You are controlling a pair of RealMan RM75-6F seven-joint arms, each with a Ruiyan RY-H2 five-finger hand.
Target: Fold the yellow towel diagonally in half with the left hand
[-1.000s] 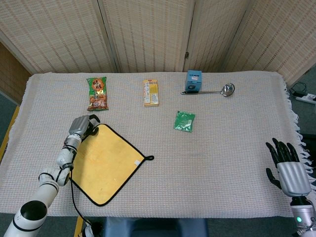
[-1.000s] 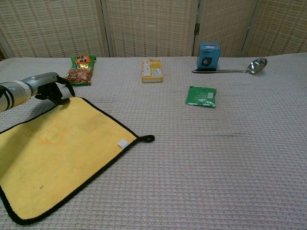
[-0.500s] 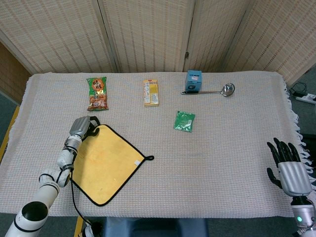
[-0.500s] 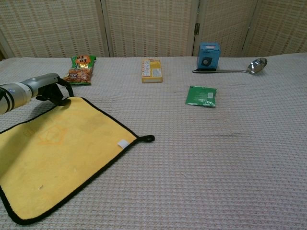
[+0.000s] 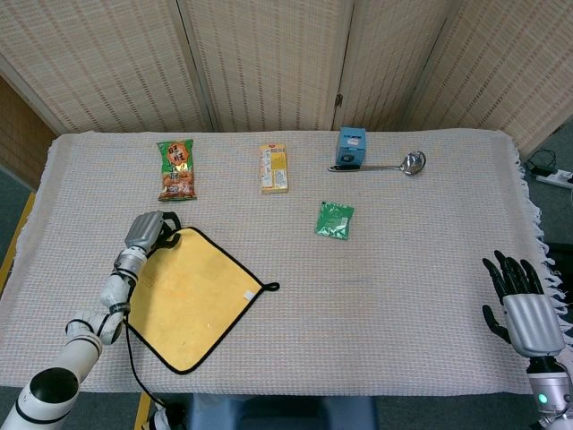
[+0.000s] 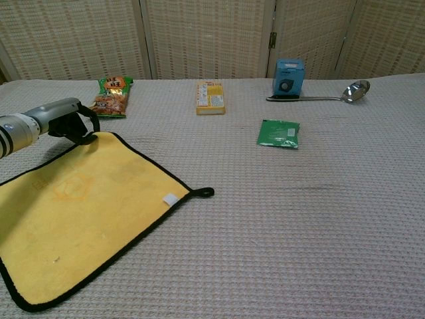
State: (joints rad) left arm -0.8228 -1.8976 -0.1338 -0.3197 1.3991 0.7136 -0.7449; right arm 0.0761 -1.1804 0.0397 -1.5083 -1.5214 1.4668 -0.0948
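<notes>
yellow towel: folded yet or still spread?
Spread. The yellow towel lies flat in one layer, black border visible all around; the left hand pinches its far corner, which is barely lifted.

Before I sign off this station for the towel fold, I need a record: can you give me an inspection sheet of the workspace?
Surface: table under a woven cloth, fringed on its right edge.
Job's things: yellow towel flat, unfolded, hanging loop pointing right.
Clutter: snack bag, yellow box, green packet, blue box, ladle, all at the far side.
Hands: left hand at the towel's far corner, grip unclear; right hand open, holding nothing.
Cables: power strip on the floor at right.
Surroundings: woven screen panels behind.
</notes>
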